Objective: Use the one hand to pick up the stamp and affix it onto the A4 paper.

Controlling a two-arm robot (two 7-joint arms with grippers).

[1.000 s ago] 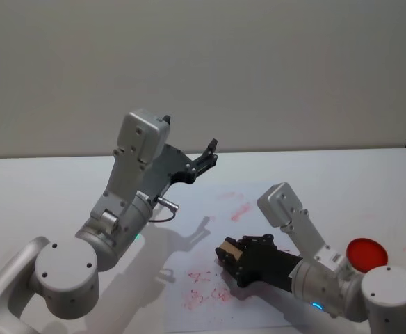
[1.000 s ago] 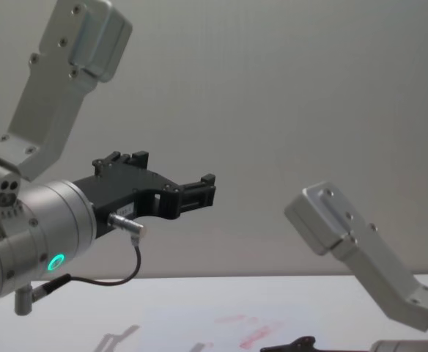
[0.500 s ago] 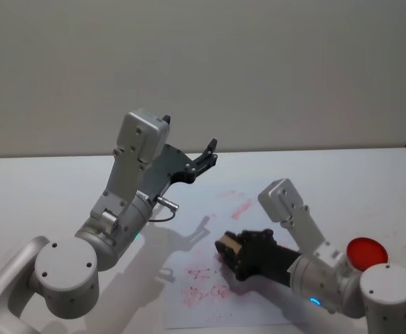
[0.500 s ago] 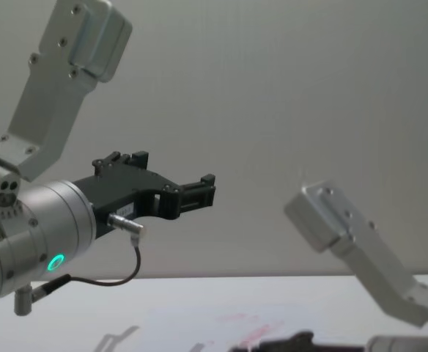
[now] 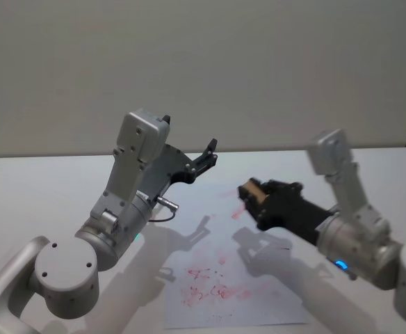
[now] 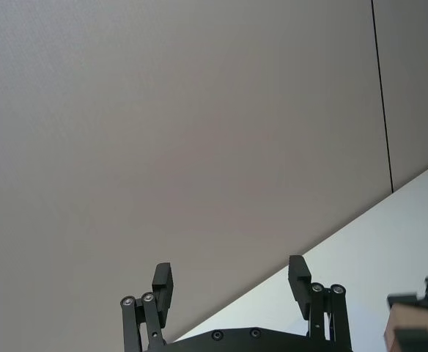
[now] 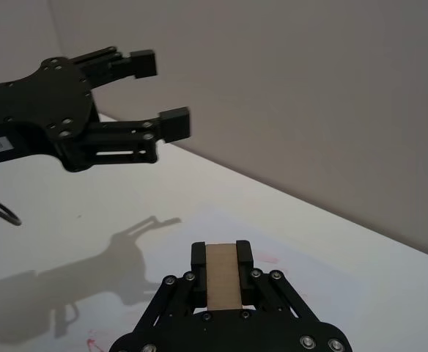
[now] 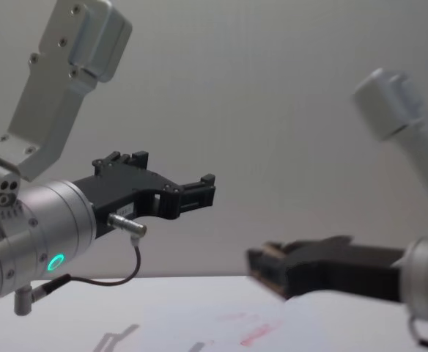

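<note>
Right gripper (image 5: 253,193) clamped on stamp (image 5: 249,189): wooden block pinched between both fingers, touching nothing else. Half second ago we saw it low on A4 paper (image 5: 262,299); now lifted clear, hanging over sheet's far end above red smudges. Forearm slants up toward raised boxy link. Chest view blurs it, so we judge its height only roughly. Left gripper (image 5: 208,154) spread wide, empty, raised beside sheet, unmoved.

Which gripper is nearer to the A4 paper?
Right. The right gripper, shut on the stamp, hovers over the far part of the A4 paper; the open left gripper is raised higher, beside its left edge.
</note>
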